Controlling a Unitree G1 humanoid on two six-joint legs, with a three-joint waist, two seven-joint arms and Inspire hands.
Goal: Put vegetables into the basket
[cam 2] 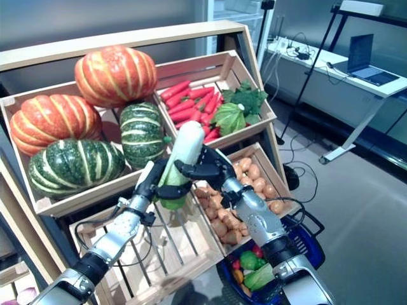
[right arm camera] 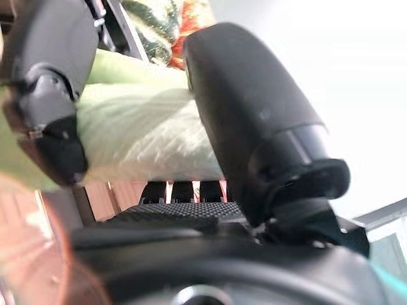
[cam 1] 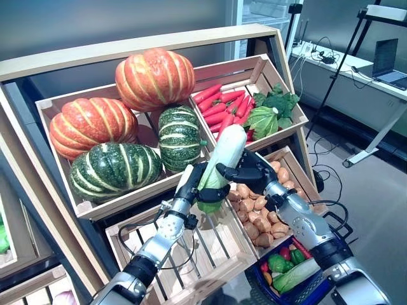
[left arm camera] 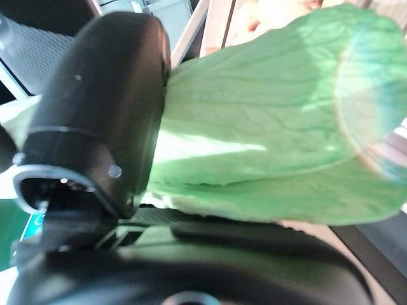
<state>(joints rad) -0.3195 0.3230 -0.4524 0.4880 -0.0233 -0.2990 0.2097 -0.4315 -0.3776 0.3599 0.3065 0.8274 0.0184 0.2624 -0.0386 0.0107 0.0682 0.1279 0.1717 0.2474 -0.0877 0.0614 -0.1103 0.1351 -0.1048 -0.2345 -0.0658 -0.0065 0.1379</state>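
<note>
Showing a dull grey wall (cam 1: 95, 25) high behind the fingers (cam 1: 232, 171). Glowing above them, possibly a glass door or window (cam 1: 261, 13). Spreading out right of the fingers as smooth grey floor (cam 1: 375, 190), trailing black cables (cam 1: 324, 175). Standing farther right and beyond: a white desk (cam 1: 356, 73) bearing a laptop (cam 1: 386, 58), a black tripod stand (cam 1: 336, 82) leaning before it.

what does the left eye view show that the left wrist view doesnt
Only the left eye view shows the pumpkins, red peppers, the blue basket by the right arm, and the right hand gripping the cabbage from the other side. Only the left wrist view shows, close up, the left hand pressed against the green leaf end. Both show the pale green napa cabbage held in the left hand.
</note>
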